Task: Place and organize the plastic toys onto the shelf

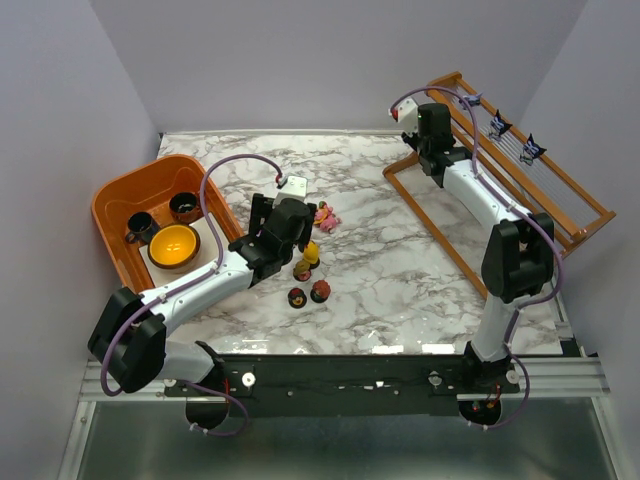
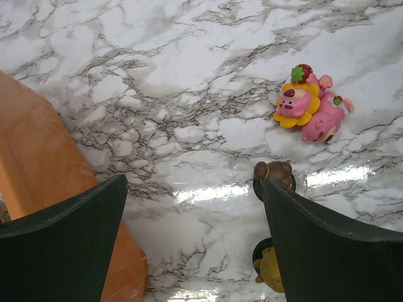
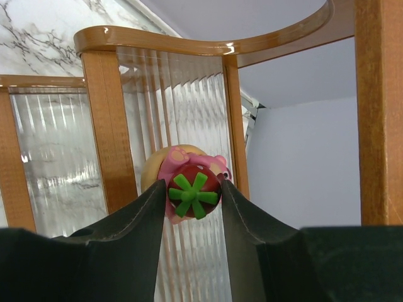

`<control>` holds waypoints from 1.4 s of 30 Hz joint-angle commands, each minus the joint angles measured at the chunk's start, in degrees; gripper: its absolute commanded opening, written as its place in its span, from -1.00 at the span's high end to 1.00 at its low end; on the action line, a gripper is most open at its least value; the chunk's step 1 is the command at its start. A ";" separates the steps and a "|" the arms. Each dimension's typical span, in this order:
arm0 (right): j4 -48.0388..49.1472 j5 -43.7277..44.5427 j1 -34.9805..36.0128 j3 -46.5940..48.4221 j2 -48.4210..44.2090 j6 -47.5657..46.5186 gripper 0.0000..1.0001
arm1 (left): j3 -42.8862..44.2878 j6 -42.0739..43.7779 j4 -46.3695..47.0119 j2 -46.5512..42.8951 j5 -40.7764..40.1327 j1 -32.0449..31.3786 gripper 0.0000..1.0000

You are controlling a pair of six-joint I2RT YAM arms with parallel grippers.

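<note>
My right gripper (image 3: 192, 189) is opening around a pink toy with a red strawberry (image 3: 189, 165) up against the shelf's pale rods and wooden frame (image 3: 107, 113). In the top view that gripper (image 1: 428, 150) is at the shelf's (image 1: 520, 195) far left end. Three purple-black toys (image 1: 498, 125) (image 1: 531, 150) sit on the upper rods. My left gripper (image 2: 194, 182) is open and empty above the table (image 1: 285, 225). Pink toys (image 2: 308, 107) lie ahead to its right. A brown toy (image 2: 274, 171) and a yellow toy (image 2: 271, 270) stand beside its right finger.
An orange tub (image 1: 115, 200) at the left holds two dark cups (image 1: 185, 206) and a yellow bowl (image 1: 174, 245). Its wall (image 2: 38, 163) is just left of my left finger. Two more small toys (image 1: 297, 297) (image 1: 320, 291) stand on the marble nearer the front.
</note>
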 commanded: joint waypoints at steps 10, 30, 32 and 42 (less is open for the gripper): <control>-1.39 -0.28 -0.39 1.38 0.08 0.95 -0.06 | -0.64 -0.21 1.71 -1.41 0.16 -0.27 -0.98; -4.03 -7.30 5.93 -0.11 -7.12 1.75 -0.42 | -0.29 -1.09 1.27 -1.32 1.13 -0.19 -0.98; -4.82 -8.71 7.77 -0.55 -8.18 2.36 -0.42 | -0.29 -1.35 1.18 -1.32 1.31 -0.27 -0.98; -8.96 -31.54 13.67 -2.92 -8.71 16.76 -0.42 | -0.12 -1.79 0.92 -1.32 1.48 -0.27 -0.98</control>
